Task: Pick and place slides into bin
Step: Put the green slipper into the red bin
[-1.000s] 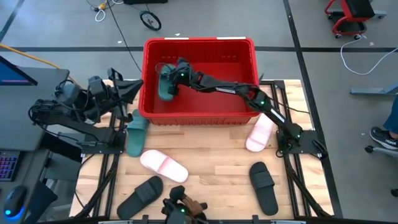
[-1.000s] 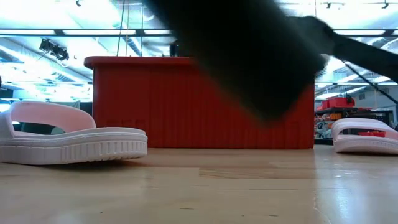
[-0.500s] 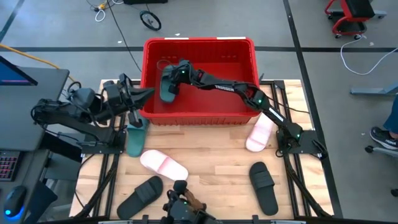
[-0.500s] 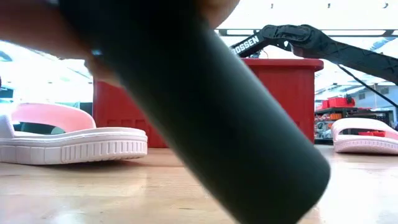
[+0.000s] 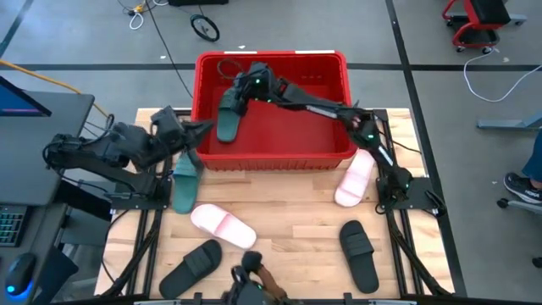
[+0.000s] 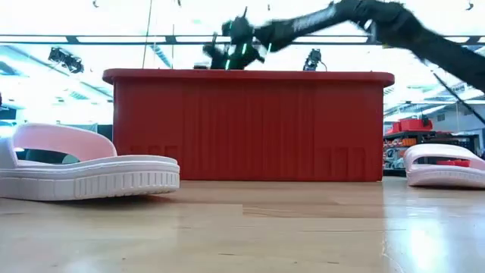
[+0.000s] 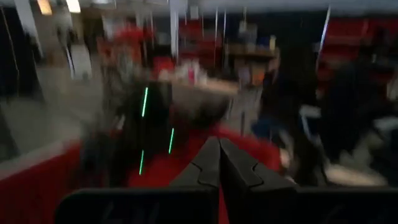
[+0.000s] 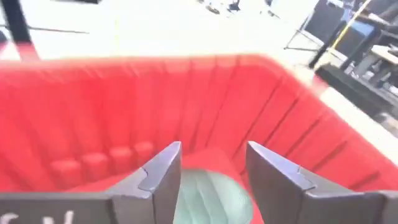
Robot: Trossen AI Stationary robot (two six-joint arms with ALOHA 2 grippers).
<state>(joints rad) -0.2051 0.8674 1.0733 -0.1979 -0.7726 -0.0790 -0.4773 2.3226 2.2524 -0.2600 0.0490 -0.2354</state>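
Up top centre of the high view: right gripper point(image 5: 240, 87) inside the red bin point(image 5: 271, 58), jaws spread wide, nothing held, dark green slide point(image 5: 228, 119) lying loose on the bin floor right below. Over at the left edge: left gripper point(image 5: 196, 129) by the bin's left wall, fingers pressed together, empty. Lower half of the table: 1 more green slide point(image 5: 185, 180), 2 pink point(image 5: 222, 224) point(image 5: 353, 180), 2 black point(image 5: 190, 268) point(image 5: 359, 253).

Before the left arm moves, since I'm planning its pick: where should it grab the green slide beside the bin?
Probably the green slide's wide strap, from above: it lies flat, sole down, beside the bin, so the strap is the raised part. The left pincer would need to open first.
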